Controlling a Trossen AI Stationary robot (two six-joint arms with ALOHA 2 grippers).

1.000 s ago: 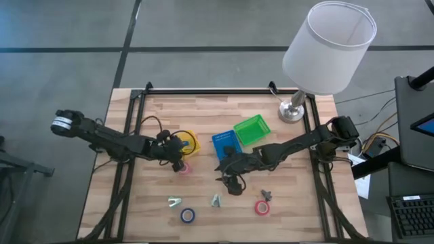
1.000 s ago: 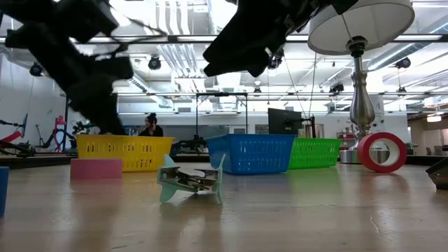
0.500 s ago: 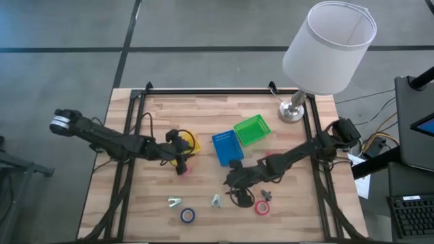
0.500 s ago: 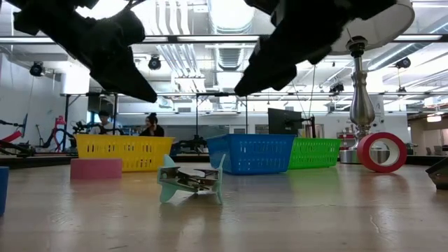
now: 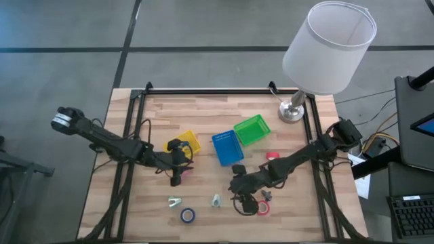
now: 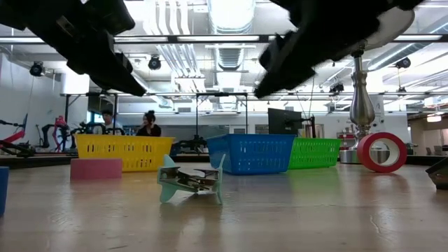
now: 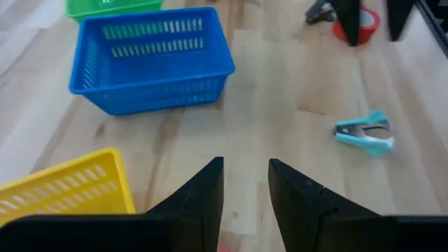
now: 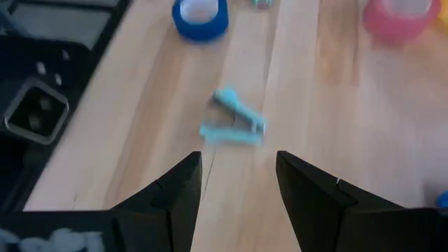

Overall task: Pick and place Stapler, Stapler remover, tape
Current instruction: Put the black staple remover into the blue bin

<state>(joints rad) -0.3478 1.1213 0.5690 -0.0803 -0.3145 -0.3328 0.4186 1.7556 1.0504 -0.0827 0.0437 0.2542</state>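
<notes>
My left gripper [image 5: 176, 177] hangs open and holds nothing, just near of the yellow bin [image 5: 188, 143] and beside the pink tape [image 6: 96, 168], which lies flat on the table. My right gripper [image 5: 243, 203] is open above the table, left of the red tape [image 5: 262, 207] and the dark stapler [image 5: 266, 195]. In its wrist view a teal stapler remover [image 8: 234, 126] lies ahead of its fingers. A second stapler remover [image 5: 175, 201] and a blue tape [image 5: 188, 215] lie toward the near edge.
A blue bin [image 5: 226, 147] and a green bin [image 5: 251, 130] stand at the table's middle. A lamp [image 5: 293, 112] stands at the far right corner. A small red thing [image 5: 272, 156] lies right of the blue bin. Bare wood lies between the bins and the near-edge things.
My left gripper has risen from just above the pink tape and tipped nearer to level; the tape stays on the table. My right gripper has gone toward the table's near edge and a little down, closer to the red tape and the stapler.
</notes>
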